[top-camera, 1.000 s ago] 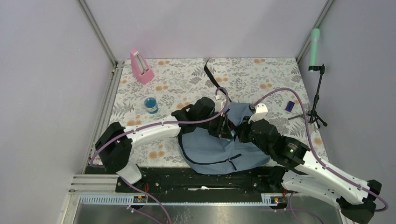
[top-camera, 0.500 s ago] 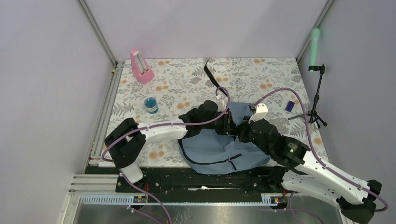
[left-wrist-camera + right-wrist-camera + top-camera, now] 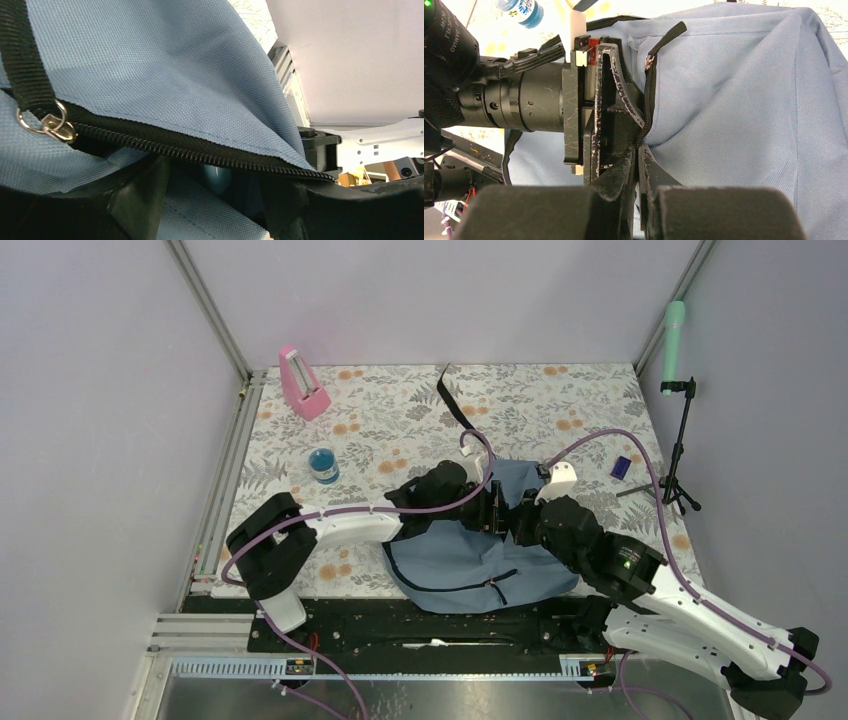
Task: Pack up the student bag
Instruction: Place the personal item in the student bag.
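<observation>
From above, the student bag (image 3: 450,560) lies flat on the flowered table (image 3: 560,400), close to the near edge between my two arms, and its black strap (image 3: 452,395) runs away toward the far side. My left claw (image 3: 492,510) and my right claw (image 3: 512,526) meet at the upper edge of the bag, I think so that the right one can hold its mouth open while the left one lets go of a thing inside. A blue bottle (image 3: 323,465), a pink wedge-shaped object (image 3: 302,383) and a small dark blue item (image 3: 620,467) wait outside the bag, well apart from it, so I judge that the packing is hardly begun. In the left wrist view my left fingers (image 3: 135,200) stand apart, released, and the dark zipper (image 3: 200,152) with its fold of blue cloth passes over the gap between them. A metal ring (image 3: 47,122) hangs there from a black pull tab (image 3: 25,55). In the right wrist view my right fingers (image 3: 616,192) are clenched, almost touching, and the zipper edge of the bag runs down between them, so this claw holds the bag's opening while the left one is just inside it, free. Some white letters show on the left arm's black housing (image 3: 449,45), but they are turned and cut by the edge, so I cannot read them. The bottle's label is also too small to read.
</observation>
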You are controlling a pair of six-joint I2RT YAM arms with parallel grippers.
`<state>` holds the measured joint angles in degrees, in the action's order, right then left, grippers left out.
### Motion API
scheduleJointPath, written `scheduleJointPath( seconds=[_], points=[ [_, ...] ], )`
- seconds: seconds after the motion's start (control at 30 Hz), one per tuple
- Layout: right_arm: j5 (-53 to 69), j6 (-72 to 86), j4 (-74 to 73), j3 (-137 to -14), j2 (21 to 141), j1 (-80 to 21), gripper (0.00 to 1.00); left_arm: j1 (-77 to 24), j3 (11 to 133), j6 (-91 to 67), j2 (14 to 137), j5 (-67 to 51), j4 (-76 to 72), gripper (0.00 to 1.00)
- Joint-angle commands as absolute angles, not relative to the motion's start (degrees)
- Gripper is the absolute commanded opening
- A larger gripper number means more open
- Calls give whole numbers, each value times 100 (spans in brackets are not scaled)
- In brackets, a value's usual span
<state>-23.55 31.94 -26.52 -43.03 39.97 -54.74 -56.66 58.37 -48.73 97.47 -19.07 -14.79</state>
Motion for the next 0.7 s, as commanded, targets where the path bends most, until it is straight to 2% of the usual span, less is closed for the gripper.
scheduleJointPath(
  seconds=[0.0, 0.17, 0.43, 0.53, 0.67],
  points=[
    [-2205, 3378, -1970, -4624, 3888, -5520, 6, -5722, 5905, -4605, 9460, -1740, -1908, 67],
    [-2223, 3381, -1973, -4593, 3838, -5520, 6, -5722, 5747, -4225, 9137, -1330, -1610, 67],
    [-2291, 3370, -1977, -4589, 3787, -5520, 6, -5722, 4983, -3327, 7992, -319, -1092, 70],
    [-2281, 3360, -1974, -4597, 3817, -5520, 6, -5736, 4506, -3248, 7424, 350, -1323, 72],
    [-2285, 3373, -1960, -4598, 3852, -5524, 6, -5720, 4127, -3049, 6709, 1110, -1230, 82]
  ],
)
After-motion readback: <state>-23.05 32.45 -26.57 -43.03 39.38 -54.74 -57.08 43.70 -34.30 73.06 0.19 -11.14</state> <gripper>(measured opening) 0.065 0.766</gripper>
